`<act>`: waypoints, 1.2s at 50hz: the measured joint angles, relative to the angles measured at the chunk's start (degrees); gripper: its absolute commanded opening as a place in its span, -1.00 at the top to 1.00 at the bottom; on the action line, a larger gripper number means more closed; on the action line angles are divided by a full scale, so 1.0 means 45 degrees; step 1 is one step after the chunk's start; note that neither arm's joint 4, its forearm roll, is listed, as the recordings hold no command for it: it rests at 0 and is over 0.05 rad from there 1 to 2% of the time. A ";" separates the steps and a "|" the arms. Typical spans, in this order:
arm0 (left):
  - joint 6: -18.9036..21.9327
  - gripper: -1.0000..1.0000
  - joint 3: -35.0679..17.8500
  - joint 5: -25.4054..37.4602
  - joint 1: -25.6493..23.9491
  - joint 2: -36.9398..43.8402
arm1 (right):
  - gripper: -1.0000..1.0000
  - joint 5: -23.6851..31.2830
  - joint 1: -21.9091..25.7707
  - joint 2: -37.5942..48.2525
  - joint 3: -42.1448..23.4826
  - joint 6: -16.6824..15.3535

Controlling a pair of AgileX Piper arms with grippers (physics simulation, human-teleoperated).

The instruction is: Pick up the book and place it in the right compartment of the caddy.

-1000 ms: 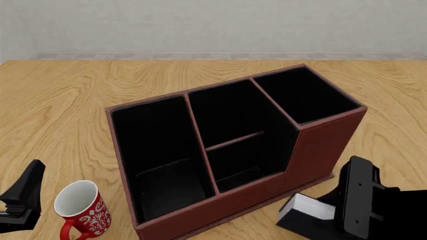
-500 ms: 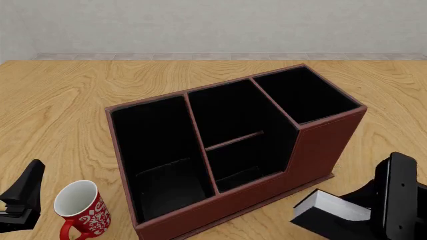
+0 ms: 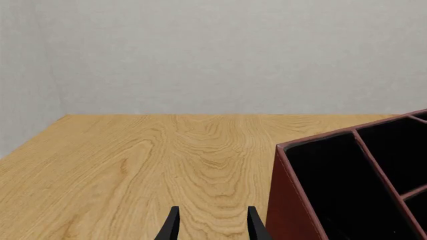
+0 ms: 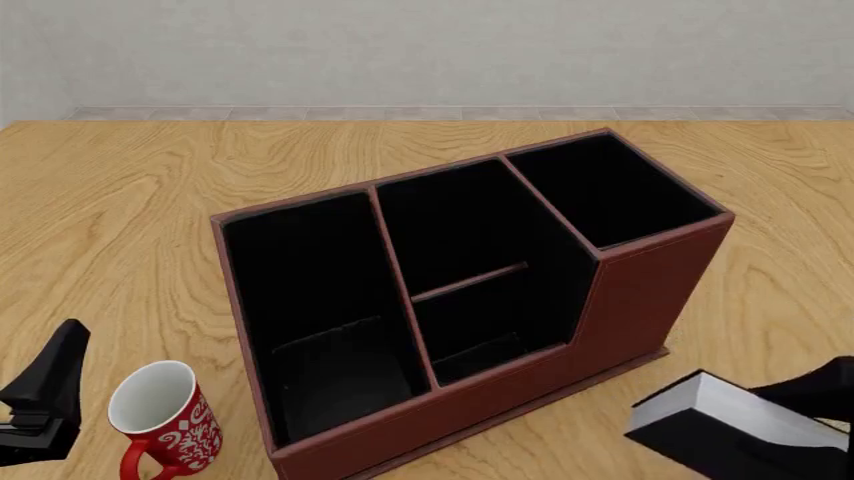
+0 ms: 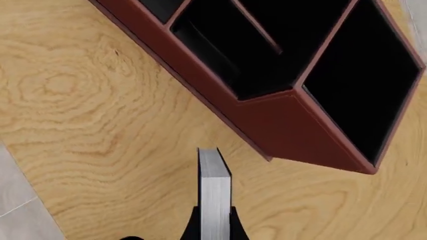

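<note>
Nearest, at the lower right of the front view: the book, black cover with white page block, lifted and tilted, just beside the caddy's near right corner and not touching it. Clamped between the fingers of the right gripper, seen in the right wrist view as thin dark fingertips pressed on both covers, with the grey page edge running out between them. In the front view only a dark part of this arm visible behind the book.

At the lower left edge: the left gripper, low and near the table, fingers parted with bare wood between them, holding nothing. Just beside it, a red-and-white patterned mug, upright, opening toward the camera.

Farther in, at the middle of the wooden table: the caddy, red-brown outside, black inside, standing at an angle. Wide section on the left, middle section crossed by a low divider, and the right compartment with its taller front wall, nothing visible inside.

Behind all: a pale wall.
</note>
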 measured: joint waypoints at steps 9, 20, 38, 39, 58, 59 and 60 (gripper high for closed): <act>-0.0001 -1.00 0.0000 -0.0006 0.0000 0.0007 | 1.00 0.0502 -0.0658 -0.0294 -0.0607 -0.0191; -0.0003 -1.00 0.0007 0.0003 0.0000 -0.0010 | 1.00 0.0737 -0.1328 -0.0388 -0.1271 -0.0464; -0.0005 -1.00 0.0046 -0.0043 0.0002 -0.0002 | 1.00 0.0796 -0.2198 -0.0286 -0.2878 -0.0567; -0.0005 -1.00 0.0048 -0.0051 0.0002 0.0003 | 1.00 0.0796 -0.2253 -0.0287 -0.2971 -0.0567; -0.0006 -1.00 0.0068 -0.0085 0.0003 0.0018 | 1.00 0.0796 -0.3167 -0.0336 -0.4327 -0.0538; -0.0006 -1.00 0.0068 -0.0086 0.0003 0.0018 | 1.00 0.0796 -0.3196 -0.0341 -0.4401 -0.0534; -0.0006 -1.00 0.0069 -0.0086 0.0003 0.0019 | 1.00 0.0796 -0.3223 -0.0343 -0.4481 -0.0521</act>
